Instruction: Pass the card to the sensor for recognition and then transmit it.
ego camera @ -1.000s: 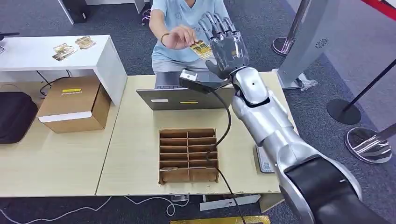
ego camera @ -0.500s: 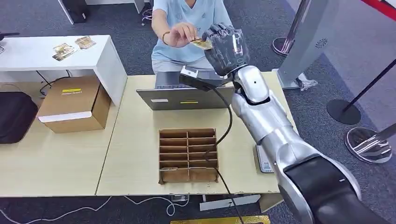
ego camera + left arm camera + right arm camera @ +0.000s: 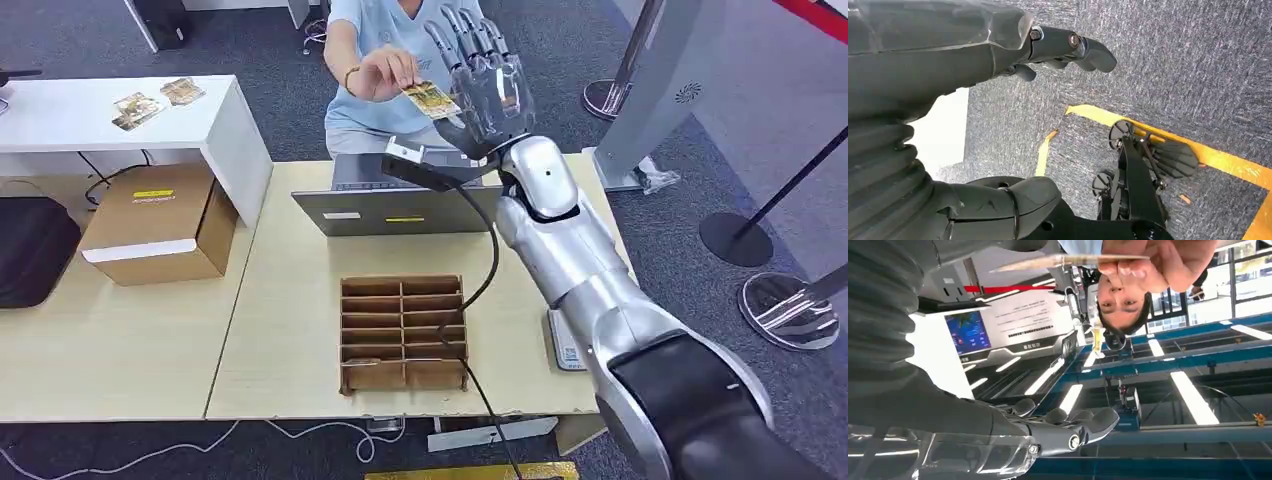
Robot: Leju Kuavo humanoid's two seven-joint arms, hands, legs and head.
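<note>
Card: one card (image 3: 432, 99) is held up by a person's hand (image 3: 385, 72) beyond the far table edge, just beside the right hand's palm; whether it touches the palm cannot be told; it is seen edge-on in the right wrist view (image 3: 1068, 261)
Right hand: one right hand (image 3: 480, 85) is raised, its fingers spread wide and upright, nothing gripped
Left hand: one left hand (image 3: 998, 55) is seen hanging over the floor; fingers partly extended, nothing seen in them; how far it is opened cannot be told
Other cards: two cards (image 3: 155, 100) are laid on the white side table (image 3: 60, 125)
Counted items: one laptop (image 3: 400, 205); one compartmented cardboard tray (image 3: 403, 332); one cardboard box (image 3: 160, 225); one black cable (image 3: 485, 280)
Hidden or cut off: a flat device (image 3: 565, 345) is largely covered by the right arm; the person's head is cut off in the head view
Surface: pale wooden table (image 3: 285, 330)
Room: grey carpet (image 3: 700, 190); yellow floor tape (image 3: 1208, 155); barrier-post bases (image 3: 790, 310) at the right
</note>
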